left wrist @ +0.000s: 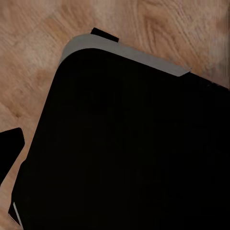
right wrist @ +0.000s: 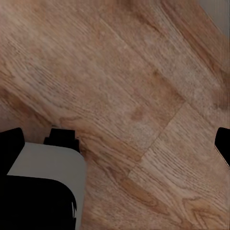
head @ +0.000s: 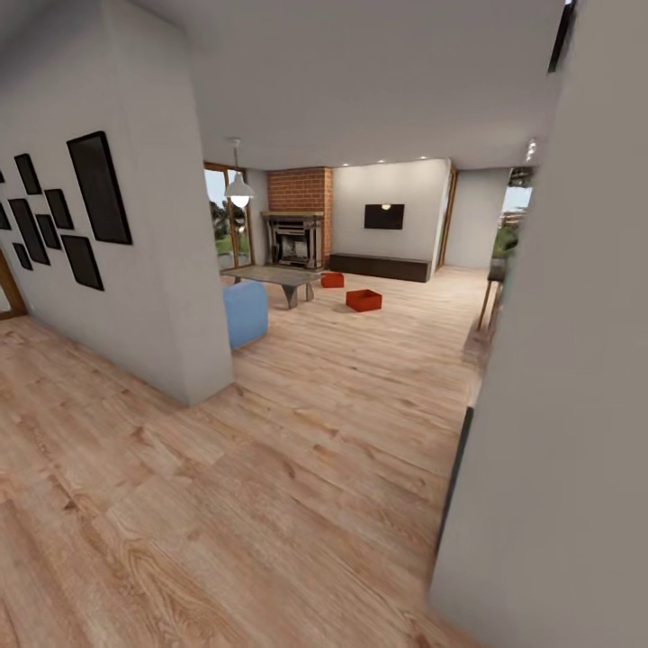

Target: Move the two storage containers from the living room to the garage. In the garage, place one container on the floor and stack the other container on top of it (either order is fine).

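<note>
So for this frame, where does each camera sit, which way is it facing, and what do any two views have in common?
Head view: on the robot's head, facing down a hallway to the living room with its fireplace and two storage containers.
Left wrist view: near the left gripper, facing down at a dark part of the robot.
Right wrist view: near the right gripper, facing down; a grey-and-black robot part shows.
Shared: all three show the wood-plank flooring.

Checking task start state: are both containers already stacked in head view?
No, the two storage containers sit apart on the wood-plank floor near the fireplace.

Two storage containers (head: 364, 300) (head: 333, 280) on the far floor (head: 297, 468) — right of the table (head: 274, 274).
</note>
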